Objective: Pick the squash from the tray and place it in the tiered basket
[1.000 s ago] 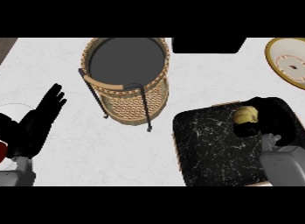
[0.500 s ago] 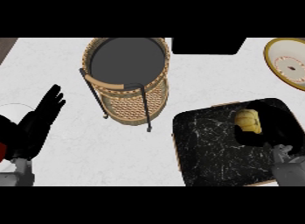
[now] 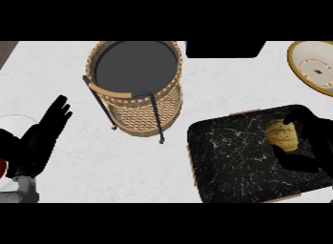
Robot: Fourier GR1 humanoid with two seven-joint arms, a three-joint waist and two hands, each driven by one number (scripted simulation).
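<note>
Curled fingers and thumb of the right hand [image 3: 322, 143] wrap the yellow squash [image 3: 282, 135], which lies on the black marbled tray [image 3: 232, 157] at lower right. The tiered basket [image 3: 136, 86] stands upper centre. At lower left, the left hand [image 3: 31, 143] rests with fingers straight.

Squash [image 3: 282, 134] on the tray [image 3: 232, 162], right of the tiered basket [image 3: 136, 86]; plate [image 3: 322, 72] behind the tray
</note>
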